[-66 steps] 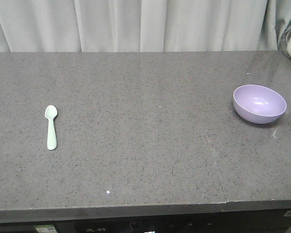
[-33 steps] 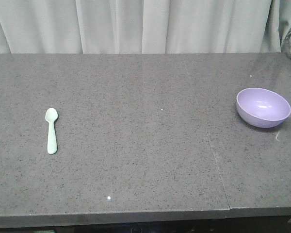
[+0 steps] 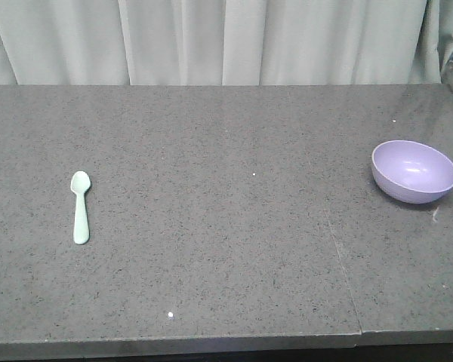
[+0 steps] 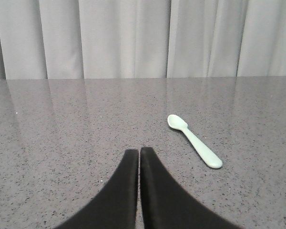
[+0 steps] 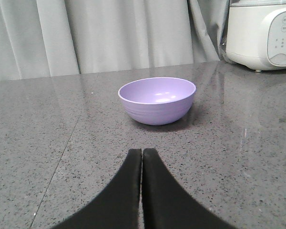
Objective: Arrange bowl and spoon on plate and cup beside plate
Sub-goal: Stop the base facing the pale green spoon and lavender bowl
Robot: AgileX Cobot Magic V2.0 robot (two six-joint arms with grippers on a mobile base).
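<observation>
Far left on surface [image 3: 226, 136]: spoon [image 3: 81, 207], lying flat, head toward curtain [image 3: 211, 41]. Left gripper [image 4: 139, 150]: jaws pressed together, spoon ahead to the right, apart. Far right: bowl [image 3: 414, 171], upright, empty. Right gripper [image 5: 142, 150]: jaws pressed together, bowl straight ahead, apart. White appliance [image 5: 262, 33] at back right.

The right gripper [image 5: 142, 152] and white appliance [image 5: 262, 33] run off-frame.
</observation>
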